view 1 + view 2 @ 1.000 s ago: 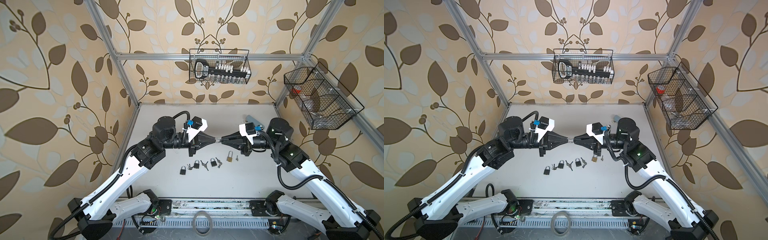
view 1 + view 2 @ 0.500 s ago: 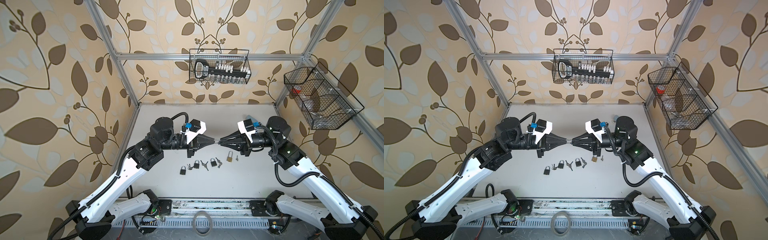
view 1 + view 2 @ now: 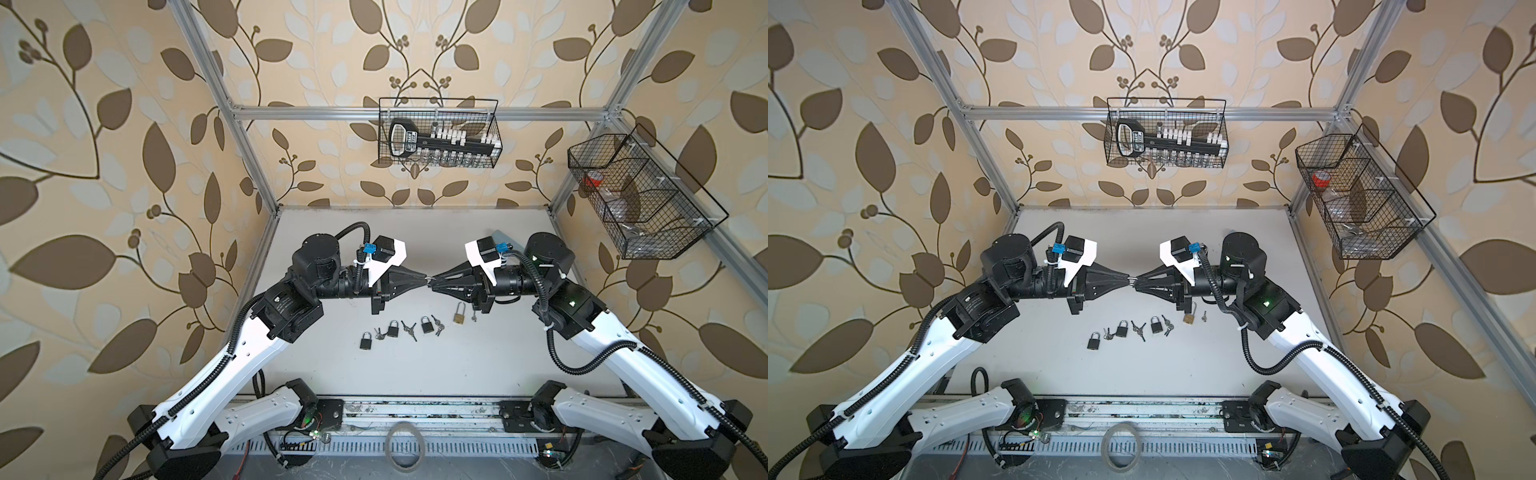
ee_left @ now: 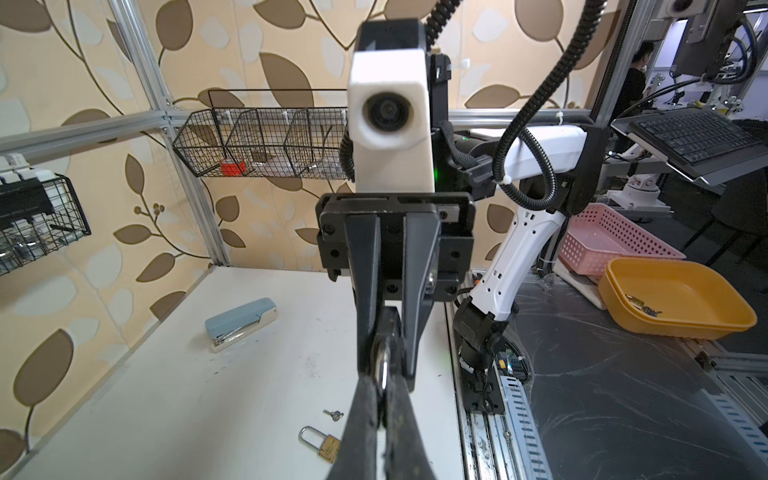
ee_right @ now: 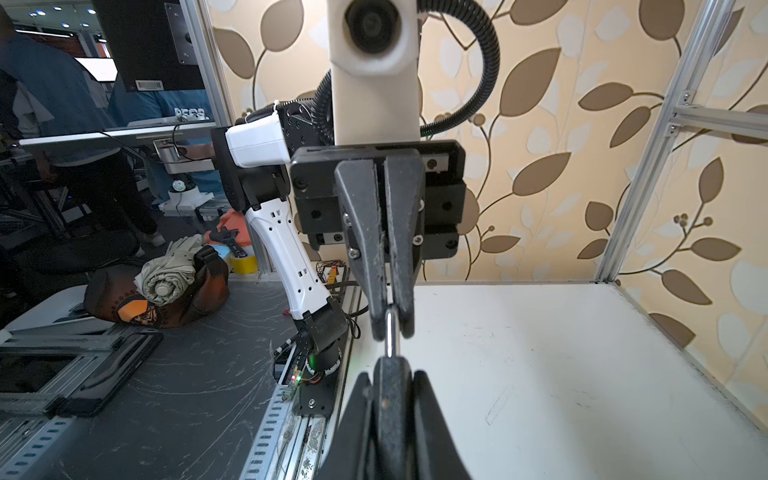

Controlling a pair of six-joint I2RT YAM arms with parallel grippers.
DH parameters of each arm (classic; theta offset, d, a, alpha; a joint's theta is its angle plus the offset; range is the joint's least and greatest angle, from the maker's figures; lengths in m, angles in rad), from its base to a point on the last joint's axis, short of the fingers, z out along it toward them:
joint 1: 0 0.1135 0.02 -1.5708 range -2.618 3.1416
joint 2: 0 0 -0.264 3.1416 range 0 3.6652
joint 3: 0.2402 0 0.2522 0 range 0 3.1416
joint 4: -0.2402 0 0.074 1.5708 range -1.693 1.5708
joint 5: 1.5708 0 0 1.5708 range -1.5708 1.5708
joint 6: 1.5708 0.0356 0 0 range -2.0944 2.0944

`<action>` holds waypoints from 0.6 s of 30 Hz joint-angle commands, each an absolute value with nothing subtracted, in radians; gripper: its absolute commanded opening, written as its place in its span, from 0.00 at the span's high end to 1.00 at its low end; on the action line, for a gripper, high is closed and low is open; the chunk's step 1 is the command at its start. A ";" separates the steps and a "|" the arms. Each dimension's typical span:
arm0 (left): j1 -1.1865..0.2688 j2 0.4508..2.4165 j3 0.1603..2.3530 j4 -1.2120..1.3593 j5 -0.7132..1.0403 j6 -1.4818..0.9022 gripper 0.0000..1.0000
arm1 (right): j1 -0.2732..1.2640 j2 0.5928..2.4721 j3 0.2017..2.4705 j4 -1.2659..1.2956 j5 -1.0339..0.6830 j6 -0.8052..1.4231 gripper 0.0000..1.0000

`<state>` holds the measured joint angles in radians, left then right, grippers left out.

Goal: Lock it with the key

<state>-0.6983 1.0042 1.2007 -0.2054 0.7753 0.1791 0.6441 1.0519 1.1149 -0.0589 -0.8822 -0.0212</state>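
Drifted slightly leftward, right gripper point(image 5: 390, 376) clamps the black padlock point(image 5: 390, 401); left gripper point(image 5: 390, 322) pinches its silver end point(image 5: 389, 334).

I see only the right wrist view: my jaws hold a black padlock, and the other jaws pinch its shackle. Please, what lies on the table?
Observer: A row of three black padlocks, with keys beside them.
Operator: Is any other lock there?
Observer: Yes, a brass padlock with a long shackle, at the row's right end; a small key lies beside it.
Operator: And further back?
Observer: A blue stapler lies toward the back right corner.
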 commanded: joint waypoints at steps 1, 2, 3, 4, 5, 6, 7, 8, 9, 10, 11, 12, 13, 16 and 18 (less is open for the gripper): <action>-0.792 1.095 1.191 -0.142 0.818 0.168 1.00 | 0.723 1.109 1.163 0.045 -0.828 -0.005 1.00; -0.797 1.100 1.194 -0.152 0.813 0.171 1.00 | 0.724 1.109 1.165 0.051 -0.823 -0.002 1.00; -0.798 1.098 1.192 -0.160 0.808 0.174 1.00 | 0.725 1.104 1.162 0.053 -0.814 -0.003 1.00; -0.798 1.085 1.189 -0.172 0.790 0.181 1.00 | 0.725 1.091 1.157 0.052 -0.794 -0.009 1.00; -0.798 1.066 1.185 -0.189 0.762 0.191 1.00 | 0.723 1.072 1.146 0.044 -0.771 -0.019 1.00; -0.798 1.044 1.185 -0.210 0.726 0.203 1.00 | 0.723 1.054 1.138 0.031 -0.748 -0.034 1.00; -0.798 1.015 1.182 -0.227 0.689 0.216 1.00 | 0.720 1.035 1.125 0.012 -0.726 -0.052 1.00; -0.797 0.988 1.179 -0.242 0.660 0.235 1.00 | 0.717 1.020 1.116 -0.011 -0.708 -0.068 1.00; -0.796 0.966 1.178 -0.257 0.636 0.248 1.00 | 0.712 1.008 1.111 -0.030 -0.699 -0.080 1.00; -0.796 0.947 1.181 -0.274 0.610 0.261 1.00 | 0.708 0.994 1.102 -0.045 -0.687 -0.089 1.00; -0.796 0.934 1.182 -0.295 0.595 0.274 1.00 | 0.706 0.982 1.094 -0.051 -0.685 -0.093 1.00; -0.796 0.928 1.186 -0.314 0.578 0.283 1.00 | 0.702 0.972 1.087 -0.052 -0.686 -0.094 1.00; -0.795 0.924 1.188 -0.336 0.559 0.292 1.00 | 0.700 0.964 1.082 -0.054 -0.688 -0.094 1.00; -0.795 0.916 1.182 -0.364 0.532 0.300 1.00 | 0.699 0.954 1.084 -0.061 -0.701 -0.093 1.00; -0.795 0.913 1.174 -0.359 0.539 0.293 1.00 | 0.699 0.956 1.091 -0.073 -0.712 -0.098 1.00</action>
